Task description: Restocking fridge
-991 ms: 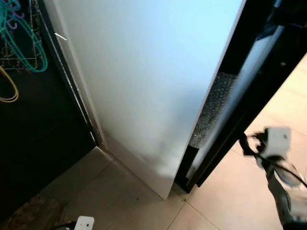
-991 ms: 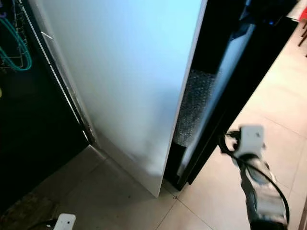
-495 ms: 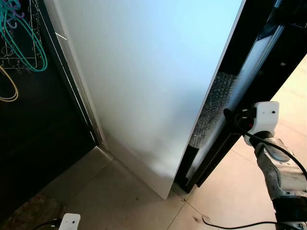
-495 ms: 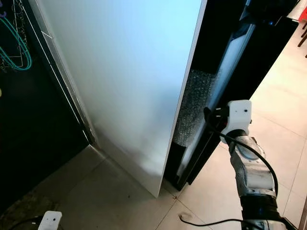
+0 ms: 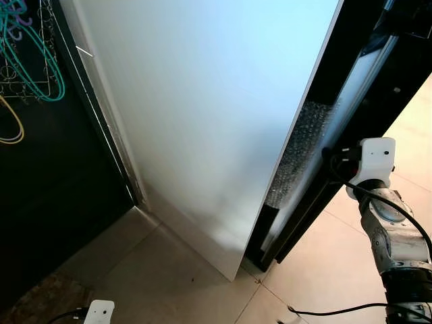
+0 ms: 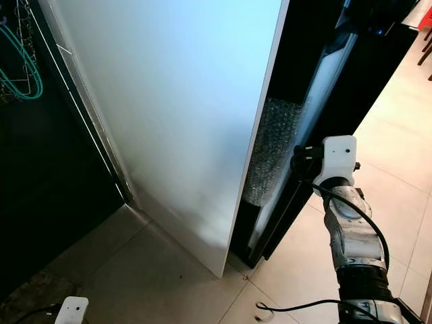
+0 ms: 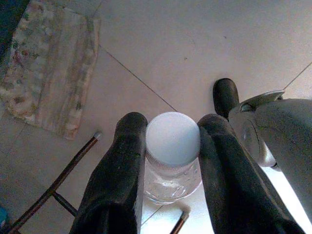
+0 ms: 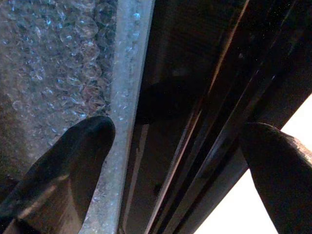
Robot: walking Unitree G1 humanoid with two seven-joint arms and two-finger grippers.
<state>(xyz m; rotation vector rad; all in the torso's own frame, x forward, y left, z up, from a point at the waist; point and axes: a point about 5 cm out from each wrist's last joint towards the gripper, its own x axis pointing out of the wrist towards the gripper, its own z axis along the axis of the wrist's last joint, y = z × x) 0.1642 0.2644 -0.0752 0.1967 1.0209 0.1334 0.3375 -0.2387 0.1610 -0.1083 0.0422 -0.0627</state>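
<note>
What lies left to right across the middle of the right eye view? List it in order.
Teal hangers → dark cabinet → white fridge side panel → bubble wrap → right gripper at the black door → tiled floor.

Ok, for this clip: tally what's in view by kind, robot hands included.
Robot hands: 2, left hand shut on the jar, right hand open at the fridge door edge
White-lidded jar: 1
Fridge door: 1
Bubble wrap panel: 1
Floor rug: 1
Total: 6

left gripper [image 7: 168, 146] — low, fingers clamped | right gripper [image 8: 180, 146] — raised forward, fingers spread
</note>
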